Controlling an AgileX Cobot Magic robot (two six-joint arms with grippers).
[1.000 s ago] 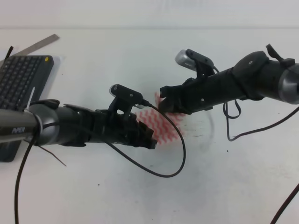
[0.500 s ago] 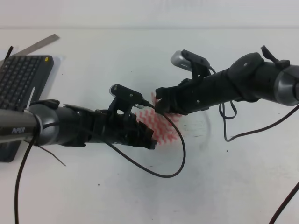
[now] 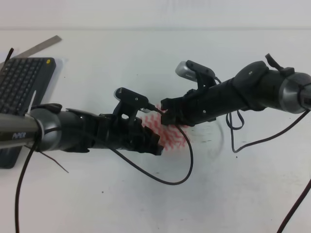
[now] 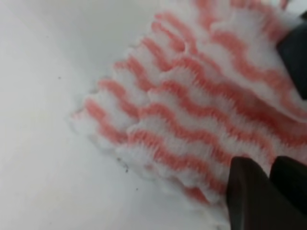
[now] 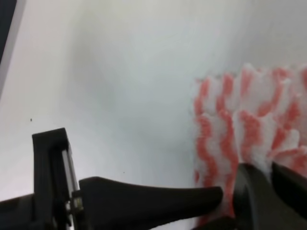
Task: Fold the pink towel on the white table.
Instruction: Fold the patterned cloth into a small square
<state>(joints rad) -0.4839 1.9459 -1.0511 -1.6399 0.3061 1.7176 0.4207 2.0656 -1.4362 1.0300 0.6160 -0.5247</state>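
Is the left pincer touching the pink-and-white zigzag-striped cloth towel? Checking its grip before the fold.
Touching. In the left wrist view, the left pincer has closed fingertips pressed into the striped towel's edge.

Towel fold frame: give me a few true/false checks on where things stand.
1. The towel lies between the two pincers. True.
2. The keyboard sits at the right edge of the high view. False: it is at the left edge.
3. The right pincer hangs clear of the towel. False: its fingers pinch the cloth.
4. The left pincer is closed on a towel edge. True.
5. The towel is plain pink. False: pink and white wavy stripes.
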